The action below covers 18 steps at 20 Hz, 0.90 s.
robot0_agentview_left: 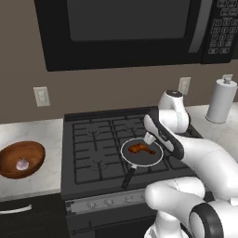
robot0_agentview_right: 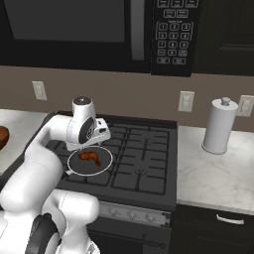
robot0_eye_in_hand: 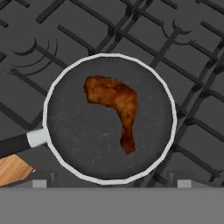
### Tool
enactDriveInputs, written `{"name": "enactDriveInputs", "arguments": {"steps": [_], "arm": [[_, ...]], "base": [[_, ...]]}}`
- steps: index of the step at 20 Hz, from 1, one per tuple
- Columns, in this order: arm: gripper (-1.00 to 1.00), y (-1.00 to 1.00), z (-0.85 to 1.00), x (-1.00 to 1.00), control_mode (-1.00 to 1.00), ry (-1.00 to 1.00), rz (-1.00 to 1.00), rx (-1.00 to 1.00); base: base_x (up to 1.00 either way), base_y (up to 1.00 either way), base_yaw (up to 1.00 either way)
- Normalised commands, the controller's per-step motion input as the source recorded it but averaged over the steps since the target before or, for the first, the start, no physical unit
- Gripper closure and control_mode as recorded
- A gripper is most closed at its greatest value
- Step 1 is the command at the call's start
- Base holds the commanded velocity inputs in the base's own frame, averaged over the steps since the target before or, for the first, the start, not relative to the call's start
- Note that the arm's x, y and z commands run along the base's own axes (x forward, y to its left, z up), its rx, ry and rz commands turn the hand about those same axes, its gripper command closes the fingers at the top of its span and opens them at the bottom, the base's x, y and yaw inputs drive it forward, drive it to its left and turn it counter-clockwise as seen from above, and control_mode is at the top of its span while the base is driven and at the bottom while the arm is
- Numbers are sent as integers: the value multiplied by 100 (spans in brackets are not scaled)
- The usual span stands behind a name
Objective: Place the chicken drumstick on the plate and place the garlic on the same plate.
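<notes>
Garlic is sitting in the wooden bowl on the left tabletop. Chicken drumstick is lying in the black frying pan on the stove. Hand is hovering above the pan's right side; finger spread cannot be told.

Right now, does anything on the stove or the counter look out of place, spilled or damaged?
Nothing is spilled or damaged. The chicken drumstick lies whole inside the frying pan, which sits level on the stove. The garlic rests in the wooden bowl on the counter. The paper towel roll stands upright.
</notes>
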Motion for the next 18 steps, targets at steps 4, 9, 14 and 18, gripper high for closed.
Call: {"name": "enactDriveInputs", "arguments": {"steps": [4, 9, 14, 18], "arm": [[-100, 13, -53, 30, -100, 0, 11, 0], [-100, 11, -46, 35, -100, 0, 12, 0], [-100, 1, -32, 38, -100, 0, 11, 0], [-100, 4, -19, 41, -100, 2, 9, 0]], "base": [[0, 0, 0], [0, 0, 0], [0, 0, 0], [0, 0, 0]]}}
